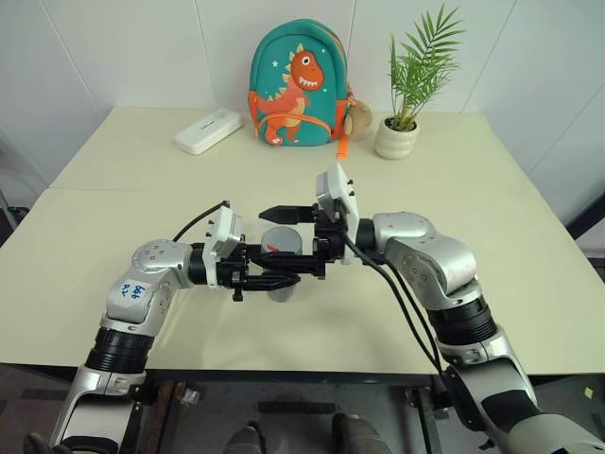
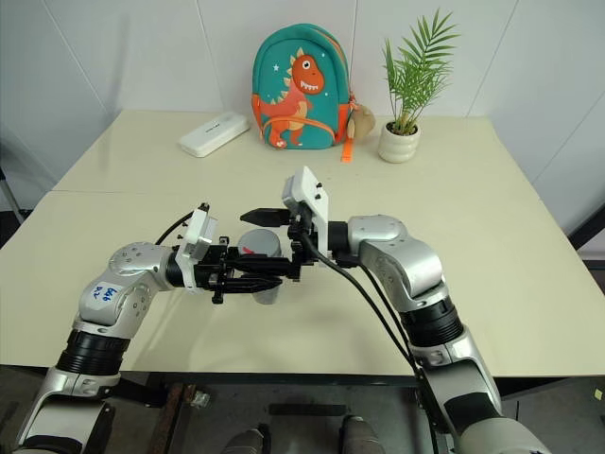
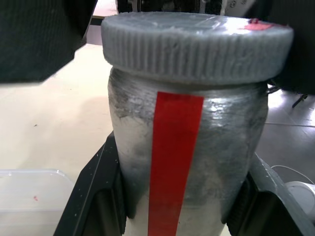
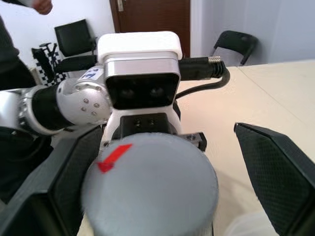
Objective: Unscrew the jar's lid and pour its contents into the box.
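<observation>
we're holding the small see-through cylindrical jar with the silvery sheen and red label stripe (image 3: 187, 162) up over the cream tabletop (image 1: 142, 189), in front of us. our left gripper (image 1: 274, 280) is clamped on the jar's body from the side, fingers (image 3: 93, 196) pressed against the wall below the cap. the round grey ribbed screw lid (image 3: 197, 44) is on, a small red mark on its top.

our right gripper (image 1: 295, 236) comes in from the other side with its two black fingers (image 4: 275, 172) spread wide, one on each side of the lid, not touching it as far as we can see.

the jar looks light and stiff, but that glossy wall could slip and spin in the left grip once we twist, so we'd keep that hold firm. the place to take the lid is its ribbed edge, squarely across its width, where the ridges give bite.

a corner of the shallow clear plastic box (image 3: 34, 196) shows on the table below. the contents are hidden behind the sheen.
</observation>
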Controlling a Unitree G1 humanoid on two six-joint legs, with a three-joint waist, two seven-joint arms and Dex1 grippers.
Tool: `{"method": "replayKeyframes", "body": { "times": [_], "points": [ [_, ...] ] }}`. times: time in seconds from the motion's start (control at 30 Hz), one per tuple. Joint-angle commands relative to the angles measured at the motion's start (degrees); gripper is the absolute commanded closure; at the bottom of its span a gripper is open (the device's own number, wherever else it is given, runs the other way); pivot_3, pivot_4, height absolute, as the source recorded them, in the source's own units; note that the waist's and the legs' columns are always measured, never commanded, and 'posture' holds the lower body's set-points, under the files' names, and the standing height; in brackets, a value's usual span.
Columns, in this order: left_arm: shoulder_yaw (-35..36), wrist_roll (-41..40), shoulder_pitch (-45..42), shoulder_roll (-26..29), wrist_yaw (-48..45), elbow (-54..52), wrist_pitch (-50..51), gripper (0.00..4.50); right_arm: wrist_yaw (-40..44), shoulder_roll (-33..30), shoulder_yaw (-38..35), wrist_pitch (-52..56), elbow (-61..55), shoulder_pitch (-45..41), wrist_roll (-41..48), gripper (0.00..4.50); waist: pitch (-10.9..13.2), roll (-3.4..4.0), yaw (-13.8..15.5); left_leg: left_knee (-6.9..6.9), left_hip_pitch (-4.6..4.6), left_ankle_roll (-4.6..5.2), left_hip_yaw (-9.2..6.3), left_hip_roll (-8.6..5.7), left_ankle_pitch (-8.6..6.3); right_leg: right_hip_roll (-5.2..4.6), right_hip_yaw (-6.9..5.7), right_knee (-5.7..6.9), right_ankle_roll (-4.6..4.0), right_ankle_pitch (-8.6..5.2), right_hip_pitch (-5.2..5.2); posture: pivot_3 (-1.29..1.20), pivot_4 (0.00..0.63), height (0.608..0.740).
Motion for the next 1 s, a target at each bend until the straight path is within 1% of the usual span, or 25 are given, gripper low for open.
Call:
{"method": "replayKeyframes", "body": {
  "times": [0.03, 0.13, 0.23, 0.33, 0.47, 0.63, 0.8, 0.93, 1.0],
  "points": [
    [1.58, -1.24, 0.92, 0.29, 0.32, -2.62, -0.03, 2.53, -1.68, 1.42, -1.28, -1.41, -1.02, -1.23, 0.45, 0.01, 0.00, 0.00, -0.02, 0.00, 0.00, 0.00, 0.00, 0.00, 0.00, 0.00, 0.00, 0.00, 0.00, 0.00, 0.00, 0.00, 0.150, 0.740],
    [1.88, -1.24, 0.90, -0.17, 0.96, -2.64, 0.29, 2.53, -2.58, 1.89, -2.08, -1.50, -0.41, -1.47, 0.57, 0.01, 0.00, 0.00, 0.07, 0.00, 0.00, 0.00, -0.01, 0.00, 0.00, 0.00, 0.00, 0.00, 0.00, 0.00, 0.00, 0.00, 0.150, 0.740],
    [2.05, -1.34, 1.33, -0.17, 1.34, -2.84, 0.28, 2.53, -2.98, 0.88, -2.83, -2.65, 0.90, -1.09, -0.27, 0.01, 0.00, 0.00, 0.09, 0.01, 0.00, 0.00, -0.01, 0.00, 0.00, 0.00, 0.00, 0.01, 0.00, 0.00, 0.01, 0.00, 0.150, 0.740],
    [2.30, -1.40, 2.05, -0.04, 1.68, -3.11, 0.22, 2.53, -2.27, -2.08, -4.81, -3.64, 2.07, -0.32, -0.36, 0.01, 0.00, 0.00, 0.12, 0.01, 0.00, 0.00, 0.00, 0.00, 0.00, 0.00, 0.00, 0.00, 0.00, 0.00, 0.01, 0.00, 0.150, 0.740],
    [2.72, -1.79, 2.08, 0.08, 2.27, -3.26, 0.57, 2.53, -0.12, -8.34, -5.84, -6.42, 4.81, 1.25, -2.08, 0.01, 0.00, 0.00, 0.21, 0.01, -0.01, 0.00, 0.00, 0.00, 0.00, 0.00, 0.00, -0.03, 0.00, 0.00, 0.01, 0.00, 0.150, 0.740],
    [3.35, -2.44, 2.12, 0.14, 3.19, -3.50, 2.03, 2.53, 1.21, -12.11, -7.53, -7.09, 6.71, 1.62, -0.67, 0.01, 0.00, 0.00, 0.07, 0.01, 0.01, 0.01, 0.01, 0.00, 0.01, 0.00, 0.00, 0.01, 0.00, 0.00, 0.01, 0.00, 0.150, 0.740],
    [4.11, -2.55, 2.90, 0.68, 2.95, -3.99, 2.50, 2.53, 3.33, -12.81, -9.99, -3.66, 3.70, 3.04, 4.07, 0.01, 0.00, 0.00, -0.02, 0.00, 0.00, 0.02, 0.01, 0.00, 0.01, 0.00, 0.01, -0.02, -0.02, -0.01, 0.01, 0.00, 0.150, 0.740],
    [4.44, -2.27, 3.05, 0.98, 3.06, -3.82, 2.35, 2.53, 5.99, -12.61, -9.37, 0.03, -0.24, 3.61, 7.92, 0.01, 0.00, 0.00, -0.33, -0.01, 0.01, 0.02, 0.01, 0.01, 0.01, 0.01, 0.02, 0.00, -0.03, -0.02, 0.00, 0.00, 0.150, 0.740],
    [4.52, -2.11, 2.99, 1.00, 3.19, -3.72, 2.15, 2.53, 5.96, -11.38, -9.01, 1.80, -2.23, 3.18, 9.91, 0.01, 0.00, 0.00, -0.31, 0.00, 0.01, 0.02, 0.00, 0.01, 0.01, 0.01, 0.02, 0.02, -0.03, -0.02, 0.01, 0.00, 0.150, 0.740]
  ]
}}
